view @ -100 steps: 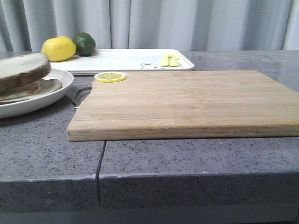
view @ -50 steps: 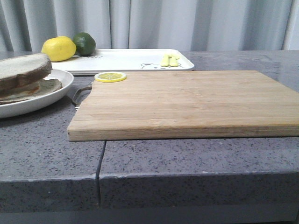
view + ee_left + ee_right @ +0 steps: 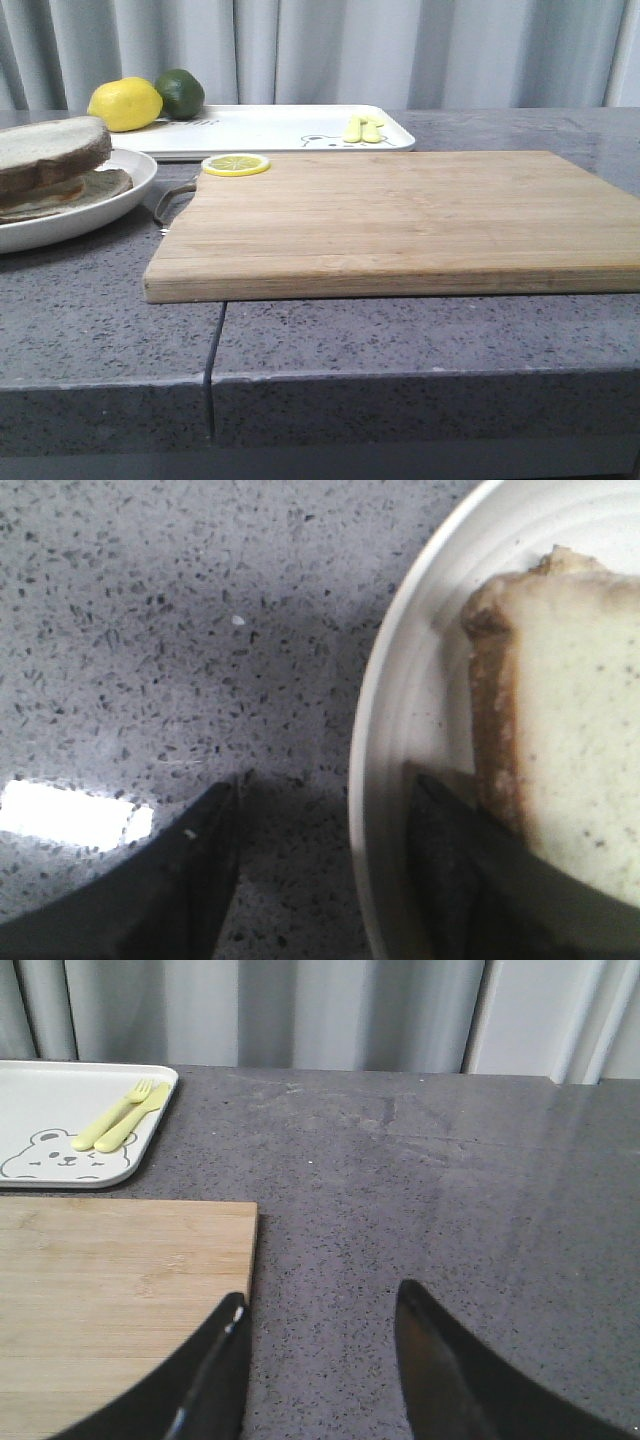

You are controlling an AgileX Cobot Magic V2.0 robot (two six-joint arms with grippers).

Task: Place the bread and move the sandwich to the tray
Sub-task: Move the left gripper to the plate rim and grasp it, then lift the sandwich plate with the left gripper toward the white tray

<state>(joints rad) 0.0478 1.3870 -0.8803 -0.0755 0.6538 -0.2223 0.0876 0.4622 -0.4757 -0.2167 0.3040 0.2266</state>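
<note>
On the grey speckled desk, the front view shows no arm at all; only the wrist views show the end effectors. From the left wrist view, the left end effector is spread, one dark finger over bare desk and the other over the rim of the round white plate, close beside the crust of the bread; it grips nothing. From the right wrist view, the right end effector is likewise spread and empty, hanging above the desk just past the right edge of the wooden cutting board.

That plate sits at the far left in the front view and holds the sandwich: the thick brown-crusted bread lies tilted on top of a thinner pale slice, with a trace of orange between them. The egg itself is not clearly visible.

At the back lies the white tray, with a cartoon bear drawing. In it are a yellow fork and spoon near its right end and a whole lemon and a lime at its left end. A lemon slice lies on the board's rear left corner.
</note>
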